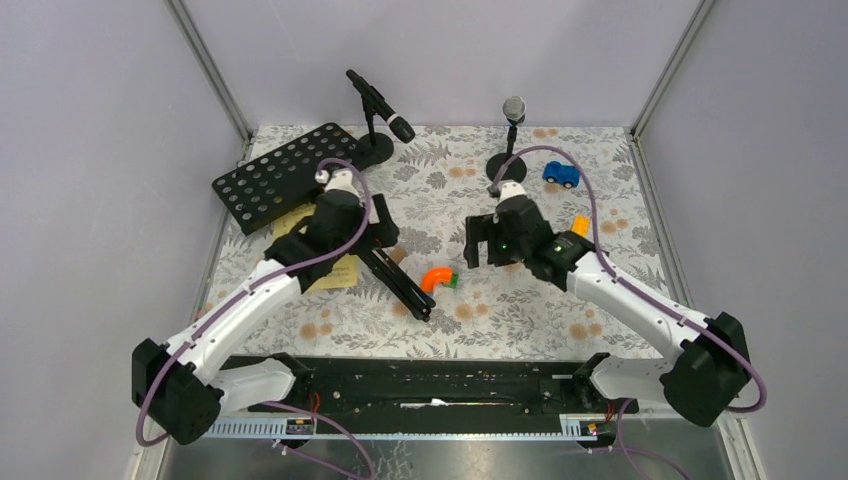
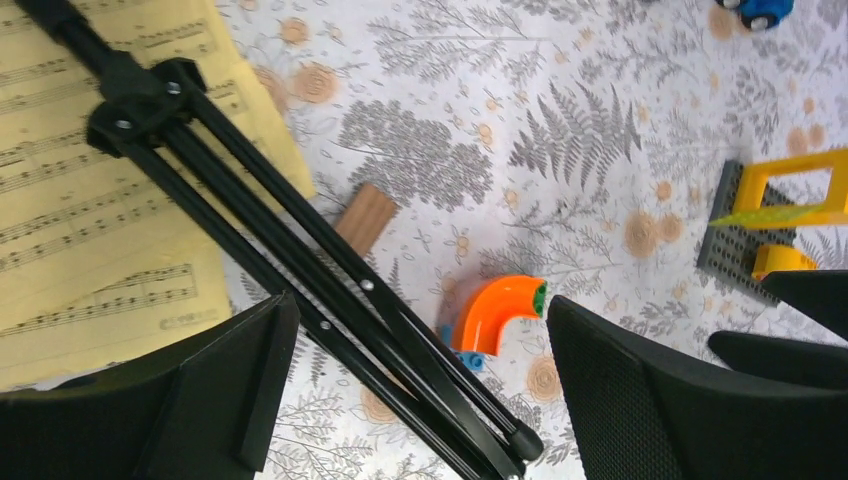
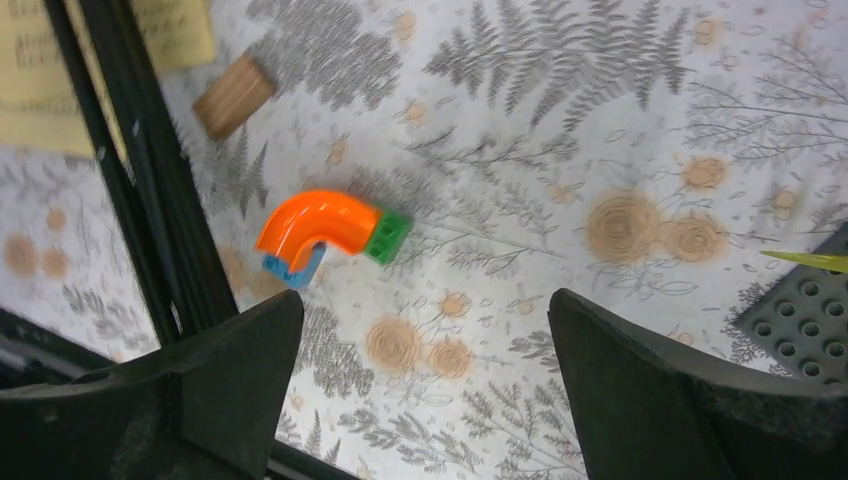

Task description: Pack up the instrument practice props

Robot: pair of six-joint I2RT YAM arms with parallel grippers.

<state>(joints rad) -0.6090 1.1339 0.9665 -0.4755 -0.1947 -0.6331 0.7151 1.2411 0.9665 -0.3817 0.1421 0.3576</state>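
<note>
The black perforated music rack [image 1: 285, 175] lies flat at the back left, its folded legs [image 1: 400, 285] running toward the middle. Yellow sheet-music pages [image 1: 340, 272] lie under the legs. My left gripper [image 1: 388, 235] is open and hovers over the legs [image 2: 400, 340], which pass between its fingers [image 2: 200, 400]; the pages [image 2: 90, 220] are to its left. The black microphone [image 1: 385, 110] stands in its holder [image 1: 375, 150] at the back. The silver microphone [image 1: 514, 108] stands in its holder [image 1: 505, 165]. My right gripper [image 1: 478, 243] is open and empty above bare cloth [image 3: 430, 400].
An orange curved block [image 1: 437, 279] lies between the grippers, also in the wrist views [image 2: 495, 312] [image 3: 315, 225]. A small wooden block [image 2: 365, 215] lies by the legs. A blue toy car [image 1: 561, 175] is at the back right. A grey and yellow brick piece [image 2: 770, 220] sits under the right arm.
</note>
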